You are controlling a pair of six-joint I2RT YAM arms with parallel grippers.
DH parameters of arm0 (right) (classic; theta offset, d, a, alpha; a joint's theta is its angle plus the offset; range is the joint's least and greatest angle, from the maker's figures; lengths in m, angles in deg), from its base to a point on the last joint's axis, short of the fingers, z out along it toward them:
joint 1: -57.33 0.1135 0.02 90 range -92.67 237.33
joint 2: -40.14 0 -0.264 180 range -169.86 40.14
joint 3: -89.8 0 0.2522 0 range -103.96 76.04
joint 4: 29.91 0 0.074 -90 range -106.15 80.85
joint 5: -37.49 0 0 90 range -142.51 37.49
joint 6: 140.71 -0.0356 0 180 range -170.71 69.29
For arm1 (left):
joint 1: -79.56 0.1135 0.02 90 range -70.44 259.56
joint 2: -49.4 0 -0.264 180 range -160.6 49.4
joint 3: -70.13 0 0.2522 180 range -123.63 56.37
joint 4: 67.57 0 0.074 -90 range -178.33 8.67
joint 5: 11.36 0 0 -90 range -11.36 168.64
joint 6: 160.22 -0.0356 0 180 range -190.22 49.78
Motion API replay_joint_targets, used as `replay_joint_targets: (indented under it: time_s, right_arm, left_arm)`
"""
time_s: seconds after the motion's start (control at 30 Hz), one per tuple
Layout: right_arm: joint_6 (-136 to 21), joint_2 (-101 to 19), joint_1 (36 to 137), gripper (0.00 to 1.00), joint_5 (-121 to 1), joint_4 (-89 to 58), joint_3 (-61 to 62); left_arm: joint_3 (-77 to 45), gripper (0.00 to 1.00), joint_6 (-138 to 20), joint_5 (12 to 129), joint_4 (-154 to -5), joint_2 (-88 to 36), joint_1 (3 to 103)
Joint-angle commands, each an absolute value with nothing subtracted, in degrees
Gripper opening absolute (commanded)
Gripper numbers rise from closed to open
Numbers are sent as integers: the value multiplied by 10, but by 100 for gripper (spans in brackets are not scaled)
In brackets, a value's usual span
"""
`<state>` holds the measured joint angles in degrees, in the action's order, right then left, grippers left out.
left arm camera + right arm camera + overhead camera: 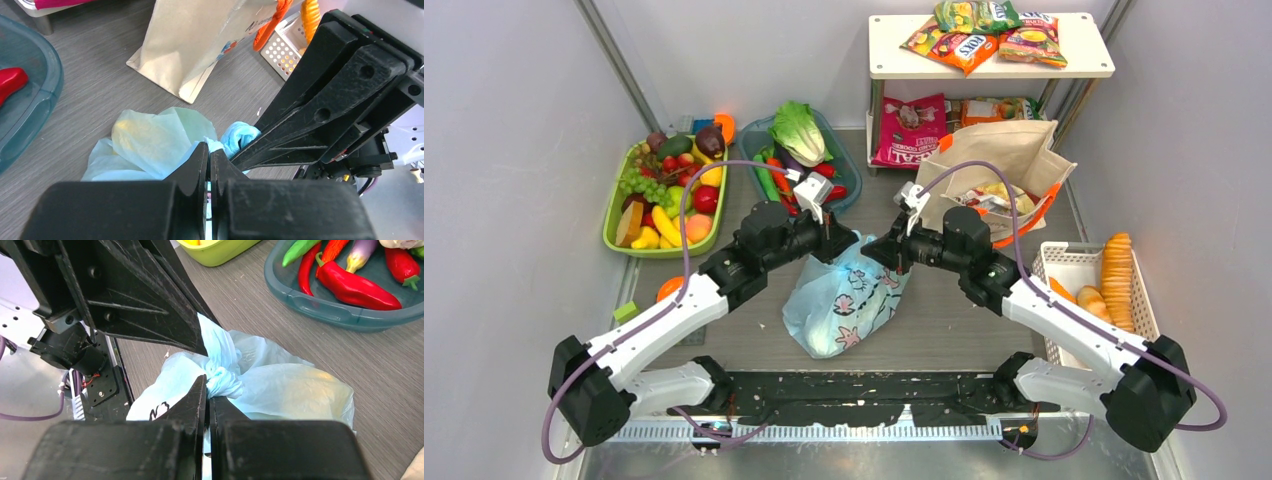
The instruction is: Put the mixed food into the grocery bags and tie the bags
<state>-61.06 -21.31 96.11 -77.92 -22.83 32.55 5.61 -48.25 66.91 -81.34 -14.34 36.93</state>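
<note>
**A:** The light-blue plastic bag [844, 300] is seen lying on the worktop [954, 335], bulging, with its neck gathered at the far end into a twisted knot [222, 377].

**B:** And that neck is gripped from the bag's left by the left gripper [208, 152]. Its jaws are pressed tight together, with a strip of blue film pinched between them.

**A:** The same is seen on the bag's right. The right gripper [207, 387] has its jaws clenched, and thin plastic is caught there just beside the knot.

**B:** The two grippers are seen almost tip to tip over the bag's far end.

**A:** Behind the bag and to its right, the beige canvas tote [1009, 160] is stood open, with packets visible inside.

**B:** Behind the bag to its left, a teal tray [852, 185] is loaded with a cabbage [799, 130] and a red pepper [357, 287]. Further left, a green tray [612, 220] is filled with fruit.

**A:** Far behind the bag, snack packets [964, 45] are laid on a white shelf [889, 55]. Well to the bag's right, bread is laid in a white mesh basket [1064, 262].
</note>
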Motion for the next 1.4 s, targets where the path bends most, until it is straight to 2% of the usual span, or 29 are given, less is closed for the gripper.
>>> replay_joint_targets:
  time_s: [0.0,0.4,0.67,0.93,1.2,1.37]
  right_arm:
    - [-587,-222,964,5,-786,-301,340]
    - [-616,-229,964,8,-733,-467,451]
    - [-627,-213,964,10,-709,-515,499]
    - [-646,-216,964,26,-704,-546,524]
    - [-673,-233,965,36,-710,-593,540]
    - [-687,-244,968,38,-715,-619,549]
  left_arm:
    - [36,0,-498,660,-789,-145,368]
    - [25,0,-485,634,-779,-196,367]
    - [8,0,-482,612,-794,-229,351]
    - [7,0,-473,609,-798,-237,347]
    - [18,0,-452,617,-790,-245,339]
    - [12,0,-448,621,-788,-254,339]
